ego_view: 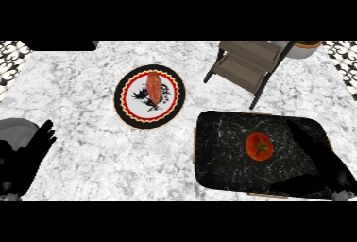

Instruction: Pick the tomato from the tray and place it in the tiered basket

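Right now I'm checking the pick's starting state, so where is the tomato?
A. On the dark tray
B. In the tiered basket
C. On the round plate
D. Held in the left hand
A. The tomato lies on the dark tray, apart from the right hand open beside it; the tiered basket holds nothing visible.

One tomato (259,146), one tray (216,165), one plate (125,101), one sausage (154,88), one basket (244,66), one pot (305,48), two hands.
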